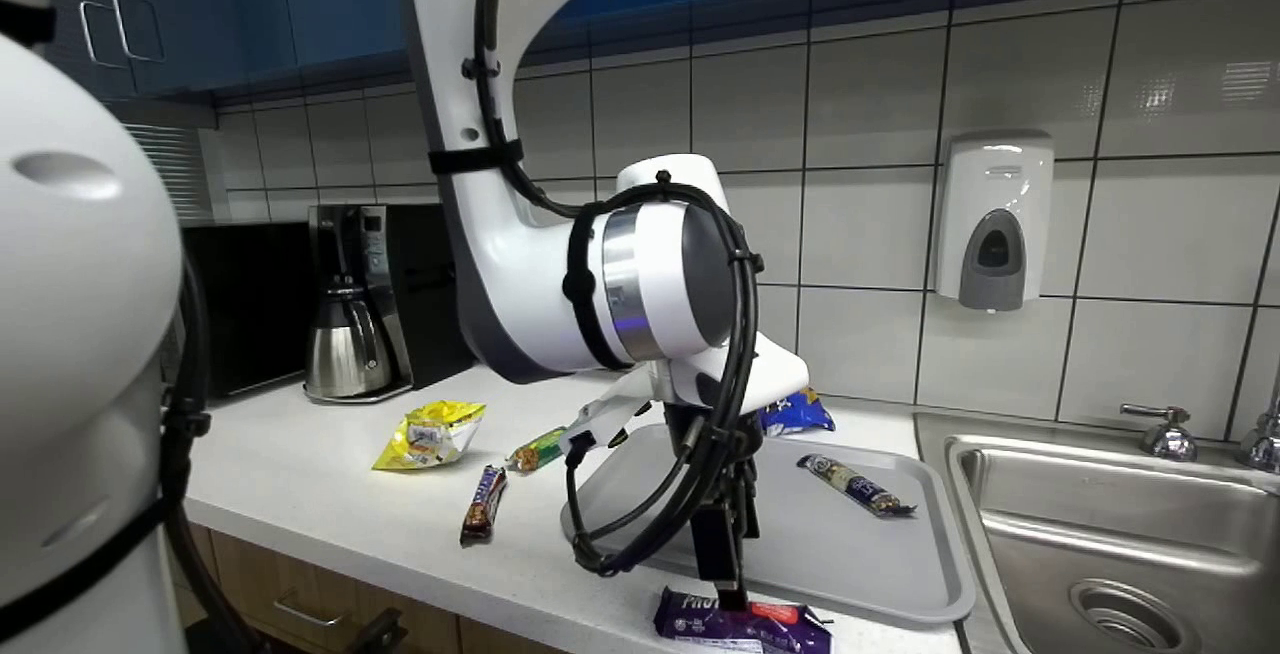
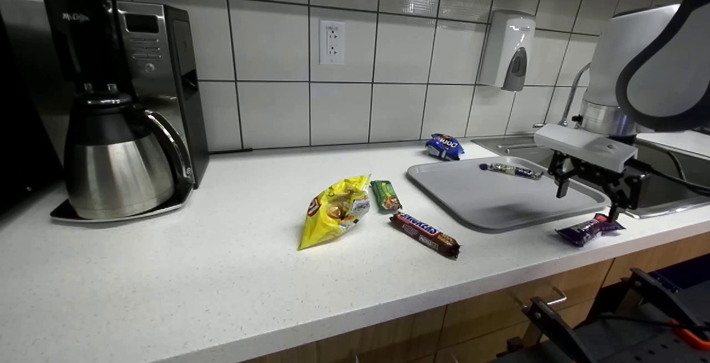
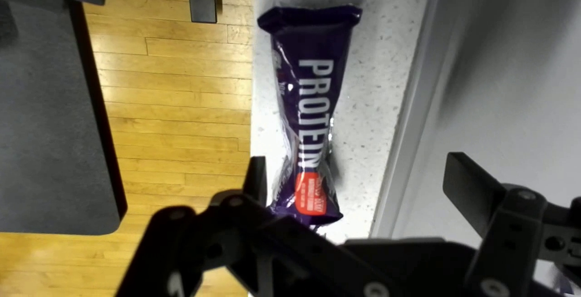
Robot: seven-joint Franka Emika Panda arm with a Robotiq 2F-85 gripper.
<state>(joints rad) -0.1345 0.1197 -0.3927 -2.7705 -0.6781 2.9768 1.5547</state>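
Here's your black two-fingered gripper (image 3: 361, 182), jaws wide apart, grasping nothing! Below it, the purple glossy-wrapped protein bar (image 3: 312, 101) lies along the front edge of the white speckled counter (image 3: 374, 106), just off the near rim of the grey rectangular tray (image 3: 424, 70). One fingertip (image 3: 257, 180) sits close by your bar, contact impossible to tell; the other hangs over the tray.

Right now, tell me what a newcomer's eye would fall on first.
Probably the white robot arm over the counter, its open jaws close to the purple PROTEIN wrapper beside the gray tray. Next, perhaps, the bright yellow bag, left of the tray in both exterior views.
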